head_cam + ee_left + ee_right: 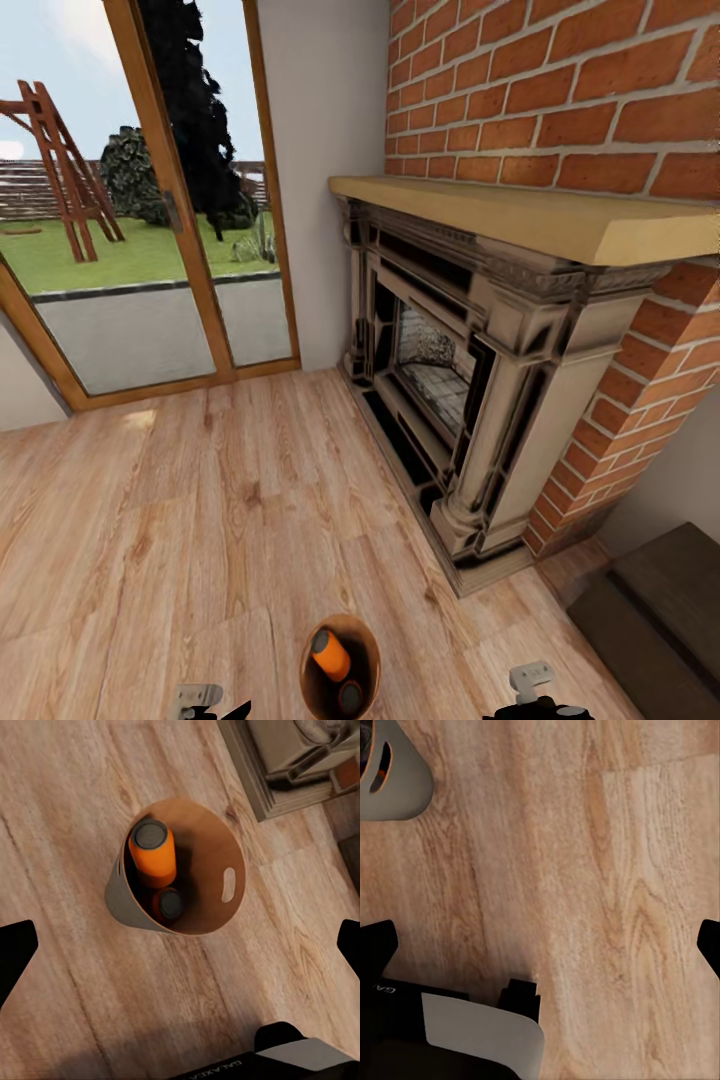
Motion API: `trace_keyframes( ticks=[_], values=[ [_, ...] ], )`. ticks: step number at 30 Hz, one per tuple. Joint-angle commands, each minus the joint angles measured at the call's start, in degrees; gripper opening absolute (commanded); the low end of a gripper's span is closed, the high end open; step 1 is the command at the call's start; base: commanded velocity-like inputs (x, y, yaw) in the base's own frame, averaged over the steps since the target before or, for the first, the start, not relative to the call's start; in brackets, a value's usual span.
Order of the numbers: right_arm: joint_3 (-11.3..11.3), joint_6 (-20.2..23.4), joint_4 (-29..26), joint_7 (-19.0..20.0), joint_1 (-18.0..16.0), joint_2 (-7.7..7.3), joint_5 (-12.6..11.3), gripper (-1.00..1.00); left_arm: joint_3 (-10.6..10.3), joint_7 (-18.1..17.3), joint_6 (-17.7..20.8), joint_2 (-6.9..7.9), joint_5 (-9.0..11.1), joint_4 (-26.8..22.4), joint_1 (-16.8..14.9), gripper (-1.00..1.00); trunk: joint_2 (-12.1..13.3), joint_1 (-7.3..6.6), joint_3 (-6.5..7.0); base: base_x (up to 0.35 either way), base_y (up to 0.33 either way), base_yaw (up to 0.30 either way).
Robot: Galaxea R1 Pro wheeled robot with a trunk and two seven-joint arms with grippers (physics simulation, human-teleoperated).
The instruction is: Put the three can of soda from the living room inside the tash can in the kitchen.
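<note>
The brown trash can (368,655) stands on the living room's wood floor, at the bottom of the head view between my two arms. Inside it lie two orange soda cans with dark tops: one leaning (152,855), one lower down (169,904). The head view shows them too, as an orange can (330,655) and a dark top (350,695). My left gripper (180,949) hangs open above the bin, nothing between its fingers. My right gripper (540,949) is open over bare floor, with the bin's grey outer wall (401,784) off to one side.
A brick fireplace (470,400) with a wooden mantel (540,215) stands ahead on the right. Wood-framed glass doors (190,220) are at the back left. A dark low piece of furniture (660,610) sits at the right edge. Wood floor (200,500) stretches ahead and left.
</note>
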Motion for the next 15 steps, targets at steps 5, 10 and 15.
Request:
trace_keyframes(
  ticks=[5,10,15],
  values=[
    [0.0,0.0,0.0,0.0,0.0,-0.01,0.0,1.00,0.0,0.0,0.0,0.00,0.0,0.0,0.0,1.00,0.0,0.00,0.48,0.000,0.000,0.000],
    [0.0,0.0,0.0,0.0,0.0,0.03,0.0,1.00,0.0,0.0,0.0,0.00,0.0,0.0,0.0,1.00,0.0,0.00,0.96,0.000,0.000,0.000],
    [0.0,0.0,0.0,0.0,0.0,0.02,0.0,1.00,0.0,0.0,0.0,0.00,0.0,0.0,0.0,1.00,0.0,0.00,1.43,0.000,0.000,0.000]
  ],
)
